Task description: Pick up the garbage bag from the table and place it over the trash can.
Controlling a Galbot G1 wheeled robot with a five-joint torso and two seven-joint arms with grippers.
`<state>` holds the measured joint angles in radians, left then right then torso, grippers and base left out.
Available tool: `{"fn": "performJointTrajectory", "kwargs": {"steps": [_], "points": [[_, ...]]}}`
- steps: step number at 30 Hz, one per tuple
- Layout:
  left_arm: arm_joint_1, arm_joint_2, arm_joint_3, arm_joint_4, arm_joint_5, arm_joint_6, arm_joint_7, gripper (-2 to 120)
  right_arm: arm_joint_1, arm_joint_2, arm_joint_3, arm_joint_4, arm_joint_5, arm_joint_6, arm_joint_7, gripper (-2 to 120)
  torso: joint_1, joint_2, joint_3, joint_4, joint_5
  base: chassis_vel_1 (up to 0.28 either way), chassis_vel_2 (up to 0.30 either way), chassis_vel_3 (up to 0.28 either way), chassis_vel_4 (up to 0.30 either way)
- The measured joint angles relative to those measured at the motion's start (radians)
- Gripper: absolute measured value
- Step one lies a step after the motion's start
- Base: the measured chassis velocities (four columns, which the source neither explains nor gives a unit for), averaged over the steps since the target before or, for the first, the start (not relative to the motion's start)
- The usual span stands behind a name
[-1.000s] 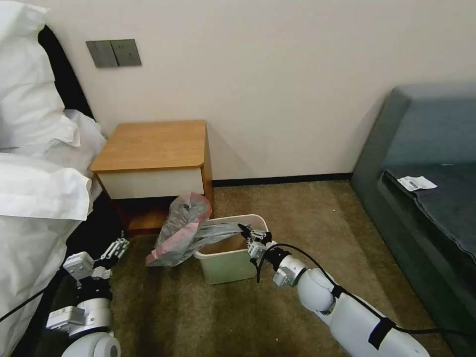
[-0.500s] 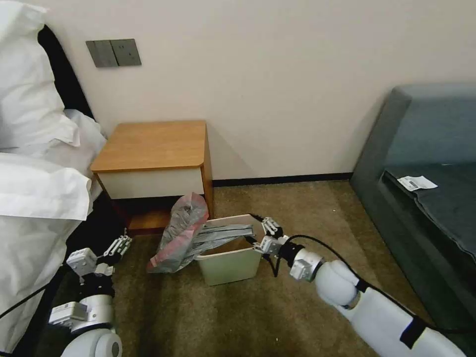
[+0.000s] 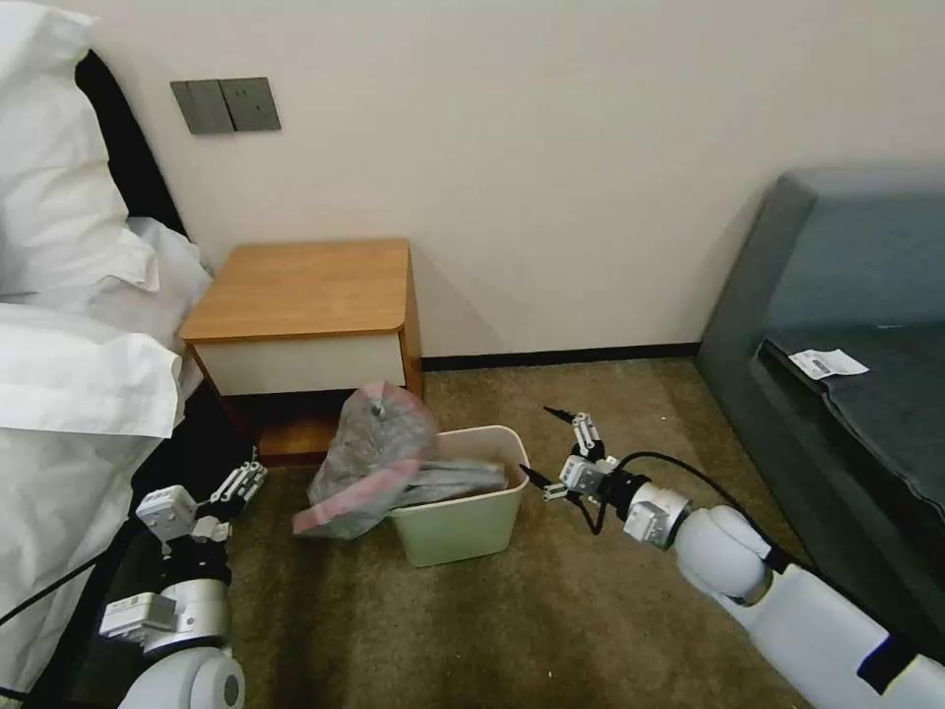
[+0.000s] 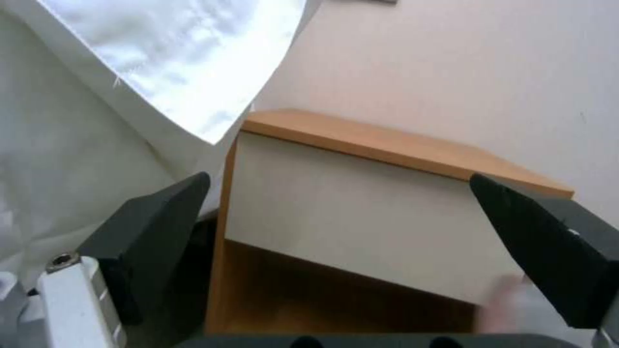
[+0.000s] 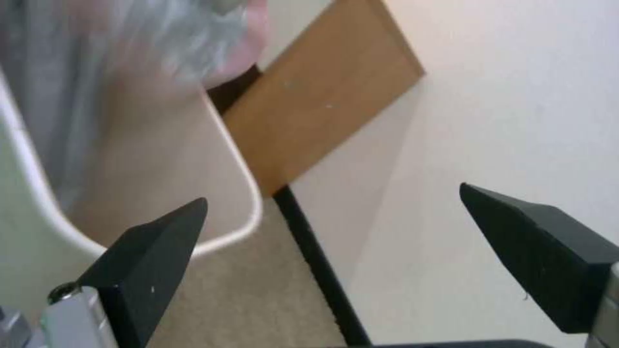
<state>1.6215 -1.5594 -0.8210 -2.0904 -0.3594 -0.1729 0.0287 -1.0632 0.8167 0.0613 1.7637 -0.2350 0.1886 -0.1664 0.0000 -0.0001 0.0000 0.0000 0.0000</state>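
Carpeted bedroom floor (image 3: 610,611) between a white-sheeted bed (image 3: 69,394) and a dark sofa (image 3: 847,374), with a bin beside a nightstand.

On the carpet, the trash can (image 3: 458,527) stands just in front of the table (image 3: 305,315), and the garbage bag (image 3: 379,458) is draped over the can's left rim, part bulging outside to the left, part lying inside. The right gripper (image 3: 549,448) hovers just right of the can, fingers spread wide, holding nothing and clear of the bag. The left gripper (image 3: 236,487) waits low by the bed, left of the bag, its fingers also apart and facing the table's drawer front (image 4: 361,227).
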Motion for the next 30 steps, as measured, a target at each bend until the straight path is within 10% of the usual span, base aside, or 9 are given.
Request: {"fn": "performJointTrajectory", "kwargs": {"steps": [16,22,30], "points": [[0.015,0.029,0.002,-0.045,-0.015,0.018,-0.003,100,-0.042,0.08,0.068,0.027,0.018,0.01,0.038,100,0.0,0.0,0.0,0.0001,-0.0002,0.0,0.0,0.0,0.0],[0.017,0.154,0.03,-0.303,-0.31,0.28,-0.002,100,-0.057,0.178,0.073,0.006,0.01,0.022,0.115,100,0.0,0.0,0.0,0.0002,-0.0001,0.0,0.0,0.0,0.0],[-0.031,0.34,0.08,-0.4,-0.627,0.506,0.04,99,-0.108,0.276,0.097,0.019,-0.025,0.048,0.141,100,0.0,0.0,0.0,0.0,-0.0003,0.0,0.0,0.0,0.0]]}}
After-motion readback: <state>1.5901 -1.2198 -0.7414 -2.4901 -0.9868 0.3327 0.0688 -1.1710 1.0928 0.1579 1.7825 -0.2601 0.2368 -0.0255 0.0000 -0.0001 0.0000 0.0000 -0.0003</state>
